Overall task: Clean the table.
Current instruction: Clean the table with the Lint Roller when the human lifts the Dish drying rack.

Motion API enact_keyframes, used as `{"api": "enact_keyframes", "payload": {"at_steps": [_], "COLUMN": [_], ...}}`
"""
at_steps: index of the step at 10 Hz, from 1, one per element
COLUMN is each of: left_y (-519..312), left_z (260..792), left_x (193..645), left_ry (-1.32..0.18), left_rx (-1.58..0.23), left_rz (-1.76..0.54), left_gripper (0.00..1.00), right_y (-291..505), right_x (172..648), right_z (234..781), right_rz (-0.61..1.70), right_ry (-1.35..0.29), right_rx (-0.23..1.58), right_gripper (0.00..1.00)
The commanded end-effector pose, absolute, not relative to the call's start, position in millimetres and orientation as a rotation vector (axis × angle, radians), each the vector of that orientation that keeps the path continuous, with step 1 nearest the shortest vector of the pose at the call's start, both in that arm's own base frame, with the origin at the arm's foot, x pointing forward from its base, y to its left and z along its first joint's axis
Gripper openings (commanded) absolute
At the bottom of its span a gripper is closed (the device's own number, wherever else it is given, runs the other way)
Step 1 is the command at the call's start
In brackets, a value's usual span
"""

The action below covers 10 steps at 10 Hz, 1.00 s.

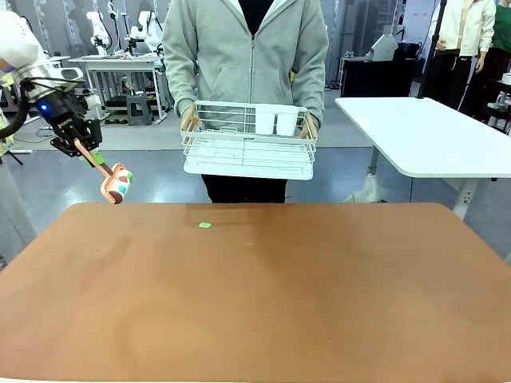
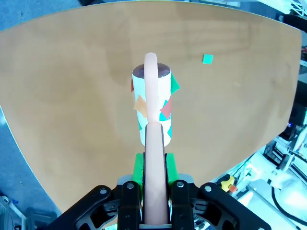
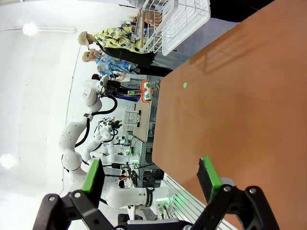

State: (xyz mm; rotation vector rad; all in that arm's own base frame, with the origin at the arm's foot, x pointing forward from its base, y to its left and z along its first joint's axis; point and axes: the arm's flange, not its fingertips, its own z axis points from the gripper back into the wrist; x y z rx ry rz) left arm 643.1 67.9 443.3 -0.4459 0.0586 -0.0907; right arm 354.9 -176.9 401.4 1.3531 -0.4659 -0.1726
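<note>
Though long axis L-R, table (image 1: 279, 303) w/ green scrap (image 1: 205, 226).

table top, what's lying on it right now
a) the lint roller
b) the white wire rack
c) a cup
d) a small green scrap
d: a small green scrap lies on the table near its far edge. The white wire rack is held by the person, and the lint roller is off the top, with the left gripper shut on its handle.
</note>
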Motion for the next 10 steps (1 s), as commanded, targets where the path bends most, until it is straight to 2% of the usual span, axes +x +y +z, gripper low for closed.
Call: {"api": "enact_keyframes", "payload": {"at_steps": [1,2,3,6,7,10], "left_y": [68,66,68,67,58,60], "left_z": [446,449,442,443,435,407], "left_x": [651,649,645,646,659,682], "left_ry": [0.056,0.058,0.062,0.066,0.062,0.134], "left_rx": [-0.410,-0.448,-0.438,-0.437,-0.392,-0.417], "left_rz": [-0.071,-0.008,-0.084,-0.061,-0.055,-0.032], "left_gripper": [0.21,0.21,0.21,0.21,0.21,0.21], "right_y": [-176,-176,-176,-176,-176,-176], "right_x": [355,355,355,355,355,355], "right_z": [404,404,404,404,404,404], "right_rz": [-0.170,-0.170,-0.170,-0.170,-0.170,-0.170], "right_ry": [-0.479,-0.479,-0.479,-0.479,-0.479,-0.479], "right_rx": [1.367,1.367,1.367,1.367,1.367,1.367], "right_gripper": [1.00,1.00,1.00,1.00,1.00,1.00]}}
